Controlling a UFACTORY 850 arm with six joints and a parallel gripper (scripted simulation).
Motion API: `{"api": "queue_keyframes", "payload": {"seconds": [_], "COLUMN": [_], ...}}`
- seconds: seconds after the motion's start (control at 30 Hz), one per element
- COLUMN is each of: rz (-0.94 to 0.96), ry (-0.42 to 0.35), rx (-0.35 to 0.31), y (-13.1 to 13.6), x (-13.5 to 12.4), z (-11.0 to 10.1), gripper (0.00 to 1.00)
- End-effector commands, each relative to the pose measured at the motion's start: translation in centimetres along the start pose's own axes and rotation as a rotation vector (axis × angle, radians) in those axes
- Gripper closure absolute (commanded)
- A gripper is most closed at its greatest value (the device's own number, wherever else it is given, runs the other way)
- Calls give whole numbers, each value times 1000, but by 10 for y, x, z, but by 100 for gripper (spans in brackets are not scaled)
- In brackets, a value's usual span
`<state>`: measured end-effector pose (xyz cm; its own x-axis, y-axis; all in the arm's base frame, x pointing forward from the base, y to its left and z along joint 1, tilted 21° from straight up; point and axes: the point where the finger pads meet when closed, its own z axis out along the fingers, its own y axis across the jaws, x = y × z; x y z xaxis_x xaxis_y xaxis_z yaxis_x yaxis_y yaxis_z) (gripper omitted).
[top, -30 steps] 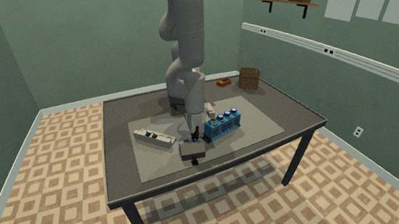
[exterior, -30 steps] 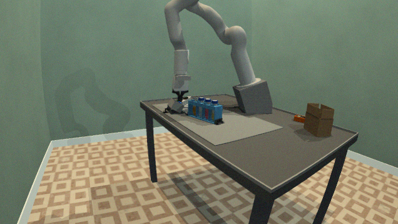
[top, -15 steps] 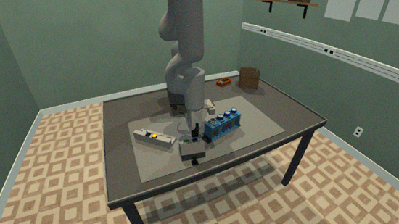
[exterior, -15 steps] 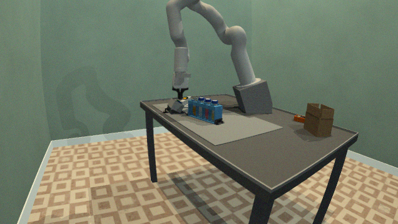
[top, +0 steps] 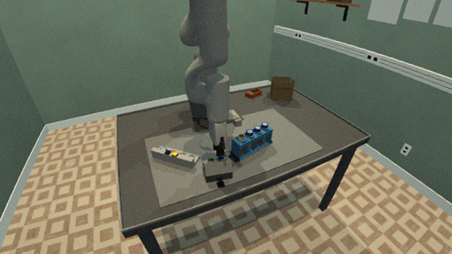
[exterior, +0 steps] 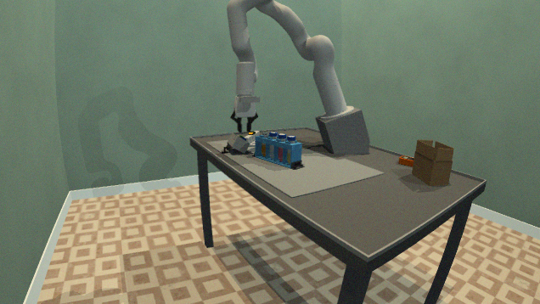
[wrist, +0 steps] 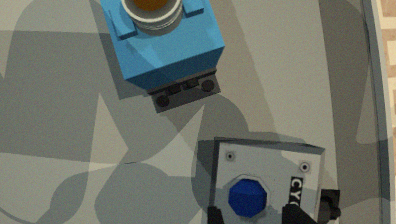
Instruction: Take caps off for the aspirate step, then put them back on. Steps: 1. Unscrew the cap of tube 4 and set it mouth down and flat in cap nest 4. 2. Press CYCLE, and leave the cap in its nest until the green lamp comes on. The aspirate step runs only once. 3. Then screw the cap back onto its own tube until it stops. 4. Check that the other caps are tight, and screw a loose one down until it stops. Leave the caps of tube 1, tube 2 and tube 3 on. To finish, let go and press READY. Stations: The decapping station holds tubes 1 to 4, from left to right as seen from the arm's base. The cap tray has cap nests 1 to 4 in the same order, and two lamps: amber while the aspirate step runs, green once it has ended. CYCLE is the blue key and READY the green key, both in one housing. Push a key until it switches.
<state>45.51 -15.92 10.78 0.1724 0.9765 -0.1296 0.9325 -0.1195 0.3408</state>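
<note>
The blue decapping station (top: 252, 147) (exterior: 278, 156) (wrist: 172, 61) holds four tubes. Tube 4 (top: 241, 137) (wrist: 152, 11) has an open mouth. Tube 3's cap (top: 249, 132) (exterior: 272, 134), tube 2's cap (top: 257, 129) (exterior: 282, 137) and tube 1's cap (top: 265, 125) (exterior: 291, 138) are on; their tightness cannot be told. The cap tray (top: 183, 160) has its amber lamp (top: 174, 154) (exterior: 251, 133) lit. A small pale-blue shape, seemingly the cap, sits at its nest 4 end. My gripper (top: 220, 151) (exterior: 244, 129) (wrist: 255, 215) is open and empty above the blue CYCLE key (top: 220, 158) (wrist: 247, 197).
The key housing (top: 218, 172) (exterior: 238, 143) (wrist: 267, 159) stands beside the tube 4 end of the station. The green READY key (top: 211, 159) is next to CYCLE. A cardboard box (top: 282, 89) (exterior: 431, 166) and an orange device (top: 253, 92) (exterior: 406, 160) are farther off on the table.
</note>
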Motion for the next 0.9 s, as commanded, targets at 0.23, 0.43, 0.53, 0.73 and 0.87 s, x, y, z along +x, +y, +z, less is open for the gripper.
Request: {"api": "queue_keyframes", "payload": {"seconds": [0.23,0.43,0.53,0.73,0.87], "rz": [-479,-741,-898,-898,-898], "ry": [0,0,0,0,0], "rx": [2,2,2,2,2], "y": [-9,-14,-18,-24,-28], "x": [-48,-73,-89,-121,-138], "z": [3,5,6,8,10], "gripper": [0,0,0,0,0]}}
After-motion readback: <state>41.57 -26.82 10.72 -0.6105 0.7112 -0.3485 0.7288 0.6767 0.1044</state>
